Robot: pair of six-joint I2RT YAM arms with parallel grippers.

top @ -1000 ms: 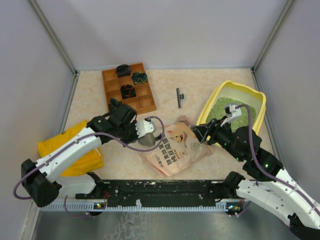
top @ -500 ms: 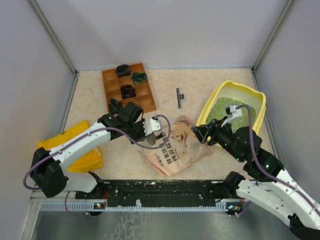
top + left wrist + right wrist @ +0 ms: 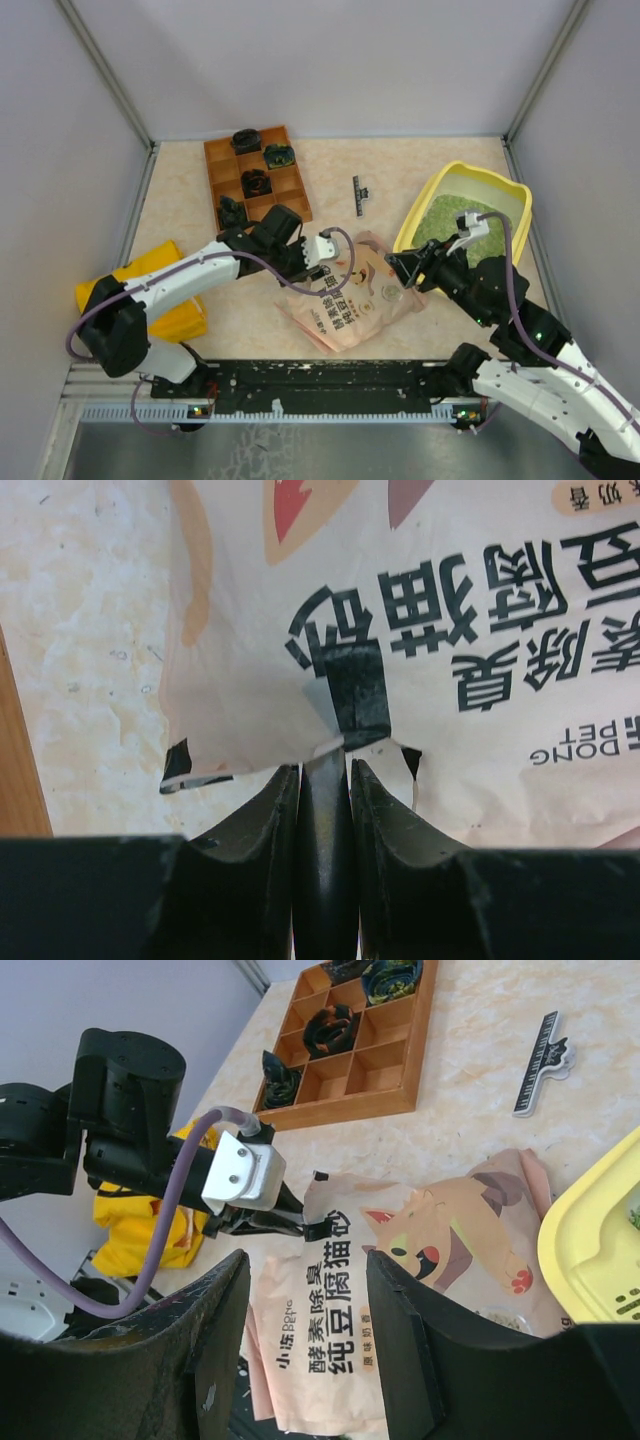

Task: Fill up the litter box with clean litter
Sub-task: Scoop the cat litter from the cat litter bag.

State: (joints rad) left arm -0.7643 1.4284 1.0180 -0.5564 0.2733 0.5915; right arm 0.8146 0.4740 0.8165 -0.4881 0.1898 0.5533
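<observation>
The yellow litter box stands at the right with green clean litter inside; its rim fills the right edge of the right wrist view. A pink printed pouch lies flat in the middle. My left gripper is shut on a narrow black strip, whose tip touches the pouch's torn edge. My right gripper hovers open over the pouch's right end, beside the box's left rim, with nothing between its fingers.
A brown wooden compartment tray holding dark rolled items sits at the back left. A black clip lies between that tray and the box. A yellow cloth bag rests at the near left. Grey walls close in three sides.
My left arm has reached to the right, carrying its gripper from beside the pouch onto the pouch's upper left edge. The right arm has barely moved.
</observation>
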